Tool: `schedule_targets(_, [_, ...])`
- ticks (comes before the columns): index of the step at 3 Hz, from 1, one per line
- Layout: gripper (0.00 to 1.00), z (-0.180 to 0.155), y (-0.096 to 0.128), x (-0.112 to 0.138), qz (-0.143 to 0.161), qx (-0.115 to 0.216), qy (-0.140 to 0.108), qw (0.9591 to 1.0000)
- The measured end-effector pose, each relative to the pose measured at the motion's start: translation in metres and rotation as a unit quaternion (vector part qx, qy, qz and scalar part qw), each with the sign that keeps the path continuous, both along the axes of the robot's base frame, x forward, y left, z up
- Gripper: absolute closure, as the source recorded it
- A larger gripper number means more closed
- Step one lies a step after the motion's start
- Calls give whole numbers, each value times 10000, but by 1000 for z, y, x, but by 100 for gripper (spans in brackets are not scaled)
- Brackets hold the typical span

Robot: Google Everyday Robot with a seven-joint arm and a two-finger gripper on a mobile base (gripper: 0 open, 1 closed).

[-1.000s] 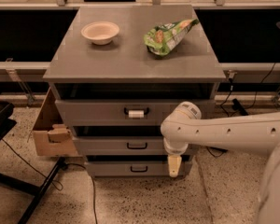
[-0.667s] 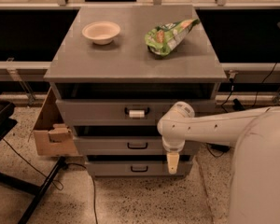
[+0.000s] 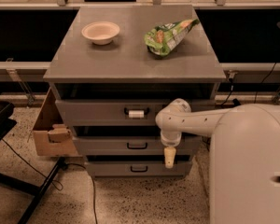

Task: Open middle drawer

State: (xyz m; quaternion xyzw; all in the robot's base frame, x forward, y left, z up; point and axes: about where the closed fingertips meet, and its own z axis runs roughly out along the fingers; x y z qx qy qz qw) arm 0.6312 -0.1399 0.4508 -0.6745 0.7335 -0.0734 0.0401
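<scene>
a grey three-drawer cabinet (image 3: 130, 62) stands on a speckled stone floor (image 3: 130, 199) before a long dark shelf wall. the middle drawer (image 3: 107, 146) sits between the taller top drawer (image 3: 93, 112), whose handle carries a white tag (image 3: 136, 114), and the lowest drawer (image 3: 112, 168). its small black handle (image 3: 137, 145) is untouched. the robot's white arm (image 3: 200, 120) reaches in from the right. the gripper (image 3: 169, 158) hangs pointing down, just right of that handle, in front of the drawer's lower edge (whether the claw is wide or narrow cannot be told from here). on the cabinet's flat top rest a pale bowl (image 3: 101, 32) and a crumpled green bag (image 3: 170, 33), well apart. an open cardboard box (image 3: 50, 127) leans at the cabinet's left side, black cables (image 3: 37, 164) trailing across the floor.
</scene>
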Motion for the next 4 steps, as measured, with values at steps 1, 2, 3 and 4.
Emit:
schedule_targets(1, [25,-5,1,5,-45,66,64,9999])
schedule_targets(2, [48,-17,-12,-6,-285,139,308,9990])
schedule_targets(3, [76,-14,-21,-11,-447,166,350,9982])
schedule_targets(4, [61,-13,-21,-11,-447,166,350,9982])
